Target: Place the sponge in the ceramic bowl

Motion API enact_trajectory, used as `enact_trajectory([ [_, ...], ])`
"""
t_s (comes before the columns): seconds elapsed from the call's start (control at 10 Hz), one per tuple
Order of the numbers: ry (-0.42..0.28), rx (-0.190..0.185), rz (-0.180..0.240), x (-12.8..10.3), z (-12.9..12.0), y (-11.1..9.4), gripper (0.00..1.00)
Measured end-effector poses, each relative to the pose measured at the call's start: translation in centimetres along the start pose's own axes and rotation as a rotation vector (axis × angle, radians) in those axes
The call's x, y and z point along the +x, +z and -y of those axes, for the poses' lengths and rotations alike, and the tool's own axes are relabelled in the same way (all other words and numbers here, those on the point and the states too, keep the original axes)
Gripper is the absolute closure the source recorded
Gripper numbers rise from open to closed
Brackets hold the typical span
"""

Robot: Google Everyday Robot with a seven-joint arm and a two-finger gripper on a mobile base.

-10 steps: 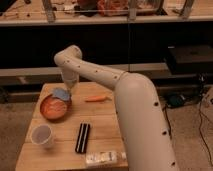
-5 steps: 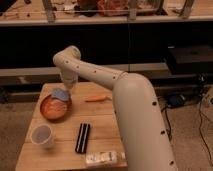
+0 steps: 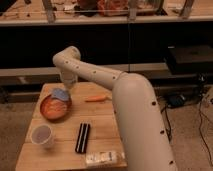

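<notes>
The ceramic bowl (image 3: 50,113) is a wide orange-red dish at the left of the wooden table. The sponge (image 3: 60,94), a small pale blue-grey piece, lies at the bowl's far rim, partly over the inside. My gripper (image 3: 68,84) hangs just above and slightly right of the sponge, at the end of the white arm that arches in from the lower right. Whether the gripper touches the sponge does not show.
A white cup (image 3: 42,136) stands at the table's front left. A black flat object (image 3: 83,137) lies mid-front, a white wrapped packet (image 3: 104,158) at the front edge, and an orange stick-like item (image 3: 96,98) right of the bowl. Dark shelving runs behind the table (image 3: 102,125).
</notes>
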Motion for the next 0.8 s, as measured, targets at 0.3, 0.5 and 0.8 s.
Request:
enact_trajectory([
  [0.3,-0.008,0.002,0.002,-0.33,0.20,0.19,1.00],
  [0.5,-0.011,0.004,0.001,-0.29,0.28,0.29,1.00],
  [0.8,-0.019,0.008,0.000,-0.40,0.50,0.47,1.00],
])
